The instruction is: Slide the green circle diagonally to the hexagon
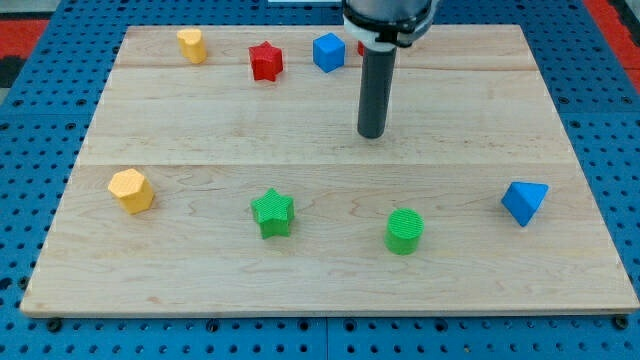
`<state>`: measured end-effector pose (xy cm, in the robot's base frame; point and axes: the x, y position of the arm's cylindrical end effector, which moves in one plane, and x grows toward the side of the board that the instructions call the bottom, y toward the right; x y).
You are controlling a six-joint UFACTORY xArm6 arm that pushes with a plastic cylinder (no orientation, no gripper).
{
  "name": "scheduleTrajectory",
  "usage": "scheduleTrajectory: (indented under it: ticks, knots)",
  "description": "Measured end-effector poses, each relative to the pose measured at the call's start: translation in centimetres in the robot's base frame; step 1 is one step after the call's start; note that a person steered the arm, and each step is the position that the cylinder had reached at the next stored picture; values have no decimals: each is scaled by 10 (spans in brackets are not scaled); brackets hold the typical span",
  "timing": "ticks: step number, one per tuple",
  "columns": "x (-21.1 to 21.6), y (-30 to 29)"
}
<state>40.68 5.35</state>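
Note:
The green circle (405,231) lies on the wooden board toward the view's bottom, right of centre. The yellow hexagon (132,190) lies at the view's left edge of the board, a little higher than the circle. My tip (371,134) rests on the board near the centre, above and slightly left of the green circle, with a clear gap between them. A green star (272,213) lies between the circle and the hexagon.
A yellow block (192,45), a red star (266,61) and a blue cube (328,52) lie along the view's top. A red block (362,47) is mostly hidden behind the rod. A blue triangular block (524,202) lies at the view's right.

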Motion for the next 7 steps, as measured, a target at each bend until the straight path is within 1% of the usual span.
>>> scheduleTrajectory:
  ticks: [1,4,5,6,7]
  knots:
    - [22,-9]
    - [28,-12]
    - [33,6]
    - [74,60]
    - [130,67]
